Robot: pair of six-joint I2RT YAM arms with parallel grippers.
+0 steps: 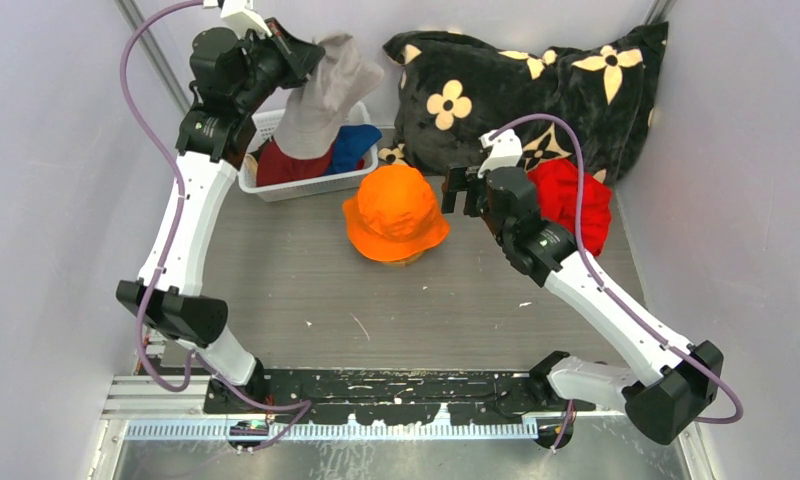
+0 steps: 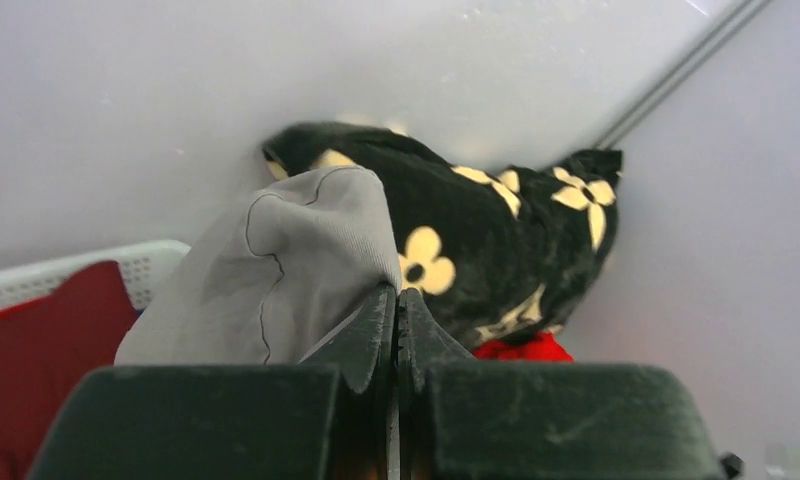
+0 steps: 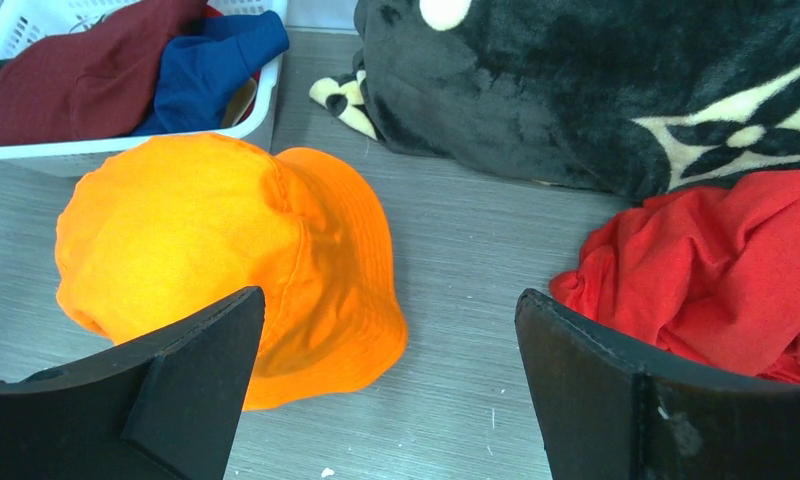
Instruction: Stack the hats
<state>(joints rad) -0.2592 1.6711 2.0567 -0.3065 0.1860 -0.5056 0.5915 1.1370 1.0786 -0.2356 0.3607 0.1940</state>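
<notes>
Your left gripper (image 1: 306,52) is pinched fully closed on a thin fold of the grey hat (image 1: 326,95), which hangs in the air over the basket (image 1: 306,188) at the back left. From the left wrist, the fingers (image 2: 371,330) meet on just an edge of the cloth (image 2: 276,270). That is the first risk: with a fast swing, the hat may slip free and drop back into the basket.

The grey cloth droops low. Whether its bottom touches the dark red hat (image 1: 286,165) cannot be told, and the blue hat (image 1: 356,145) lies just beside. If you pull sideways before lifting, the cloth may drag those two along or snag the basket rim and shift the basket.

The orange hat (image 1: 396,212) sits crown up on the table (image 1: 276,290), just in front of the basket, and looks like the base of the stack. The grey hat hangs folded, so it may land crumpled or off centre and slide down the orange crown.

Your right gripper (image 1: 463,190) hovers wide open and holds nothing. It sits just beside the orange hat's right edge, and the bright red hat (image 1: 576,205) lies behind it, against the cushion (image 1: 536,90). Bring the left arm across without care and the two arms may meet, or the right fingers may nudge the orange hat.
</notes>
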